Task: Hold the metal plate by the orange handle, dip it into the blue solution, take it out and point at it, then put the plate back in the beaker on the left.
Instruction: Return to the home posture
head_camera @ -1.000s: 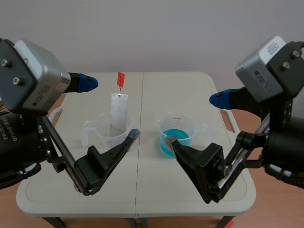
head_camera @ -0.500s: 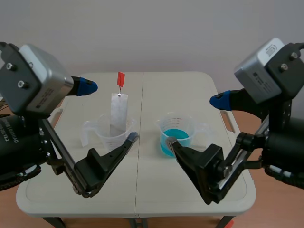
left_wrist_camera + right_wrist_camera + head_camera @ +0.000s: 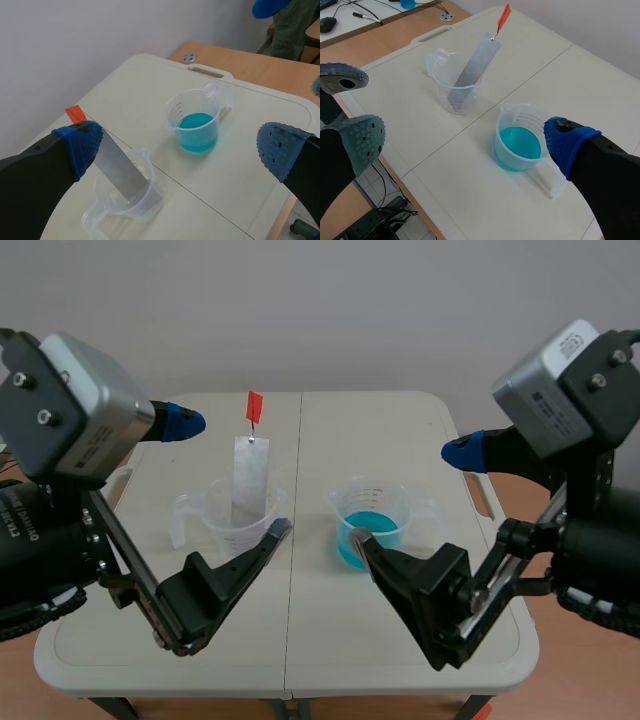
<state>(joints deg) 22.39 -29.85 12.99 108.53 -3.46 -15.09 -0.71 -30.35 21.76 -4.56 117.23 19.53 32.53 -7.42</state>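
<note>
The metal plate (image 3: 249,480) leans in the clear beaker (image 3: 232,527) on the left half of the tabletop (image 3: 400,420), its orange handle (image 3: 254,406) poking up above the rim. The beaker of blue solution (image 3: 371,523) sits beside it on the right half. The left pincer (image 3: 177,150) hangs released by the clear beaker, and the right pincer (image 3: 462,142) is spread wide, grasping nothing, near the blue one.

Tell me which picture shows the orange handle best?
The right wrist view: the small orange handle shows whole atop the flat grey metal plate. The scene view shows it farther; the left wrist view partly hides it behind a blue finger pad.
</note>
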